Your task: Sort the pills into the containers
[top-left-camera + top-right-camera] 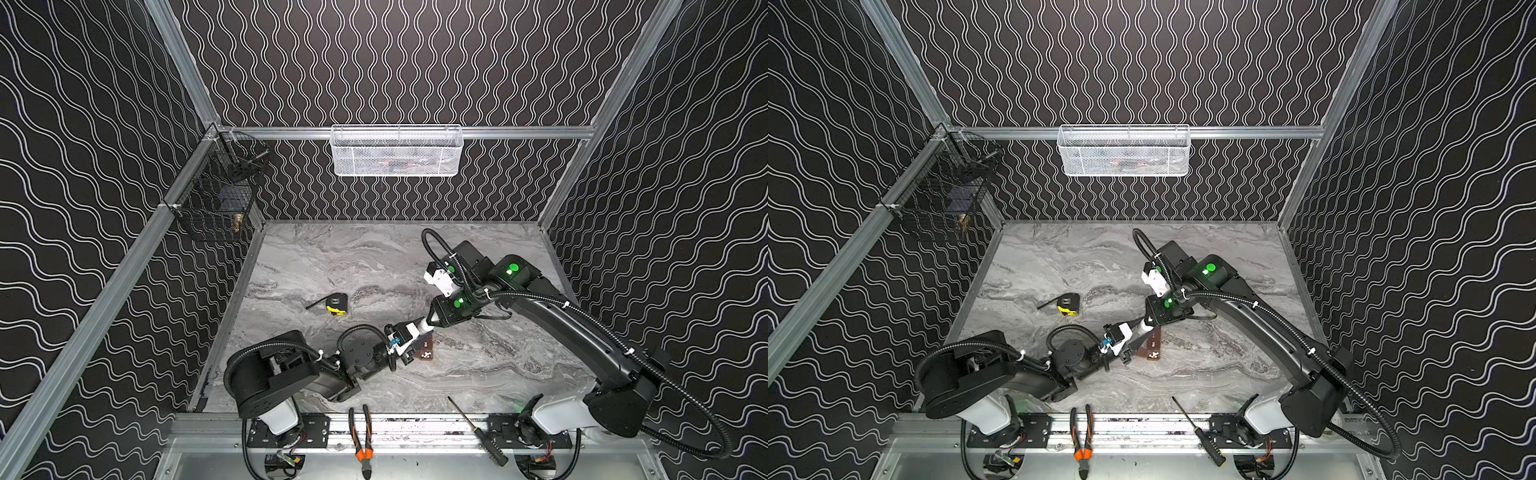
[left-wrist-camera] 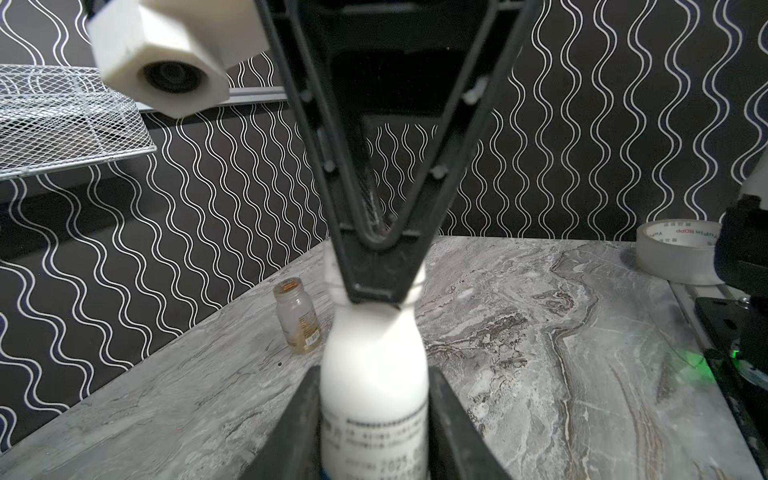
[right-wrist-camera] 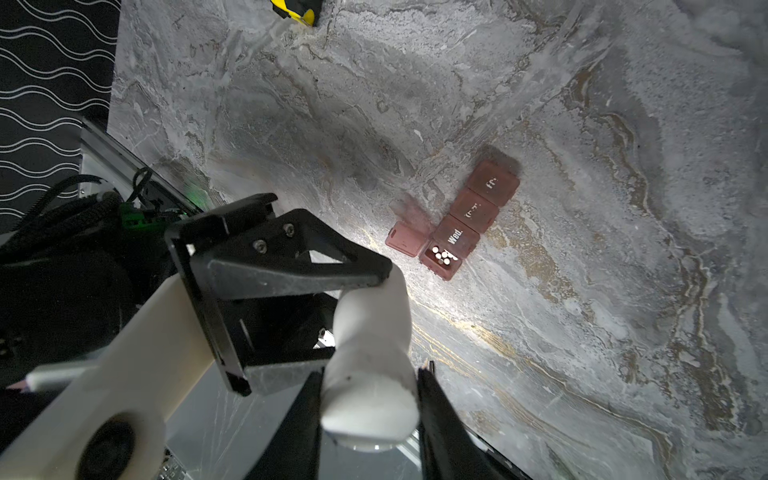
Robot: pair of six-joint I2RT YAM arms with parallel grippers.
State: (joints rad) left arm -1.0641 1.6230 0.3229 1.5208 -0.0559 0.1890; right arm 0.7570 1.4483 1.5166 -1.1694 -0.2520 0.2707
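Note:
A white pill bottle (image 2: 374,374) is held level above the table between both arms. My left gripper (image 2: 374,376) is shut on its labelled body. My right gripper (image 3: 370,370) is shut on its cap end (image 3: 370,411), and its black fingers (image 2: 376,274) show clamped there in the left wrist view. Just under the bottle (image 1: 424,326) the containers (image 3: 478,208), a reddish-brown strip of joined compartments, lie on the marble. The end compartment stands open with its lid (image 3: 405,240) folded flat, and several white pills (image 3: 442,255) lie in it. Both top views show the strip (image 1: 428,347) (image 1: 1154,345).
A yellow-black tape measure (image 1: 336,305) lies left of centre. A small amber bottle (image 2: 297,316) and a tape roll (image 2: 675,251) stand on the table. Pliers (image 1: 360,436) and a screwdriver (image 1: 478,430) rest on the front rail. A white mesh basket (image 1: 397,151) and a black wire basket (image 1: 216,191) hang on the walls.

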